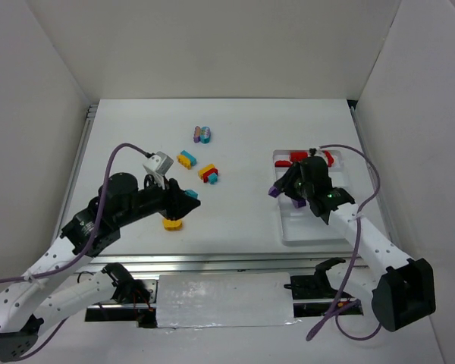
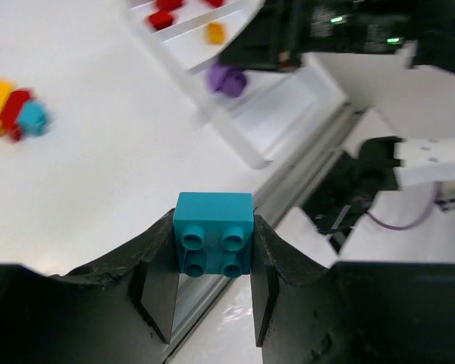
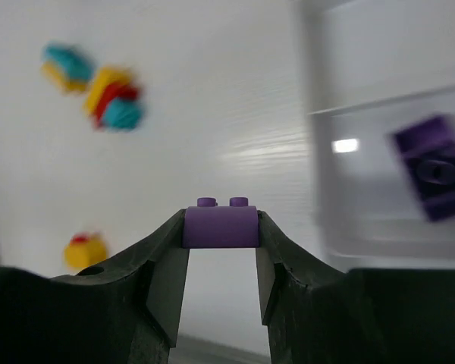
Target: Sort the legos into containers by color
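- Three small multicoloured clusters of plastic bricks (image 1: pixel 208 174) lie on the white table (image 1: pixel 243 220), from twelve to one o'clock of the left gripper (image 2: pixel 212 262).
- One yellow brick with red under it (image 1: pixel 172 223) sits near that gripper at seven o'clock.
- Left gripper is clamped on a square teal brick (image 2: pixel 214 220), pinched between its fingertips.
- Right gripper (image 3: pixel 221 250) squeezes a small purple brick (image 3: pixel 221 226) at the nine o'clock edge of the white four-compartment plastic tray (image 1: pixel 312 241).
- Inside the tray lie red bricks (image 1: pixel 303 158) and another purple brick (image 3: pixel 434 167).

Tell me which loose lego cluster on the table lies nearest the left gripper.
The yellow cluster with red under it, right beside the left gripper; the other three lie farther back.
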Tool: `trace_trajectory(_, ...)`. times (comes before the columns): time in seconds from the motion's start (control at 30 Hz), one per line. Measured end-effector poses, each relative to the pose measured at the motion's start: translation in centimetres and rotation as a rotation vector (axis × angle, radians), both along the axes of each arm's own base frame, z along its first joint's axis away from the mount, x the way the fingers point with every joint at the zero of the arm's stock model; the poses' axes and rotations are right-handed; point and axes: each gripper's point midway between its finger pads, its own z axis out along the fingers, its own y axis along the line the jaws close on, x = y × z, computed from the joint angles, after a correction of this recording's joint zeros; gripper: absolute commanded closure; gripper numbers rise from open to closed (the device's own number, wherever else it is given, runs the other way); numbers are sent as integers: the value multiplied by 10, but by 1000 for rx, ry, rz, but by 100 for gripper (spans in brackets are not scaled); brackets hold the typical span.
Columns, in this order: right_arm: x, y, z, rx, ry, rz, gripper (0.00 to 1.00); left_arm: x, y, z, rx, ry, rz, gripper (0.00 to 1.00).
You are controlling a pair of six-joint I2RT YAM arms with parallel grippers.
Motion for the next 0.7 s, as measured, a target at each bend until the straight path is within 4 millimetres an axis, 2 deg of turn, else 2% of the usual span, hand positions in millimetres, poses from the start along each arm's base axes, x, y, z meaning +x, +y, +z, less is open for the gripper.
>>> trace_trajectory(0.13,10,-74,-28,-129,96,-360,100,11,16,-27,118,53,95,100)
trace_trajectory(0.23,12,-97,-41,-191,134,-467,100,11,24,-36,158,70,126,100)
trace_trajectory(0.37,15,-105,-60,-256,204,-504,100,10,30,-40,178,73,141,100)
trace_trajectory(0.53,17,-105,-60,-266,203,-497,100,9,31,-41,189,66,138,100)
trace_trajectory(0.7,21,-95,-58,-253,181,-438,100,9,31,-42,193,70,136,100)
